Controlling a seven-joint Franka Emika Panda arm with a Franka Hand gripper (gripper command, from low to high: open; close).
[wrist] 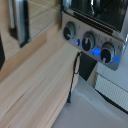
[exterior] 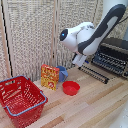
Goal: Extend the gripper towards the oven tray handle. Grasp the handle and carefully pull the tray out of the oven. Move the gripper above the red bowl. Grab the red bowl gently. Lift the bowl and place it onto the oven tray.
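We see the tray point(exterior: 109, 63) drawn out of the oven point(exterior: 116, 54), its long side running along the oven front and sloping slightly down toward the exterior view's right. The gripper point(exterior: 78, 62) hangs just beside the tray's left end; we cannot tell how its jaws stand. The red bowl point(exterior: 71, 88) sits upright on the wooden table point(exterior: 95, 107), near a red basket point(exterior: 21, 100).

Probably a mock kitchen in a lab: toaster oven point(exterior: 113, 55) on wooden table point(exterior: 95, 107), folding screen point(exterior: 35, 35) behind.
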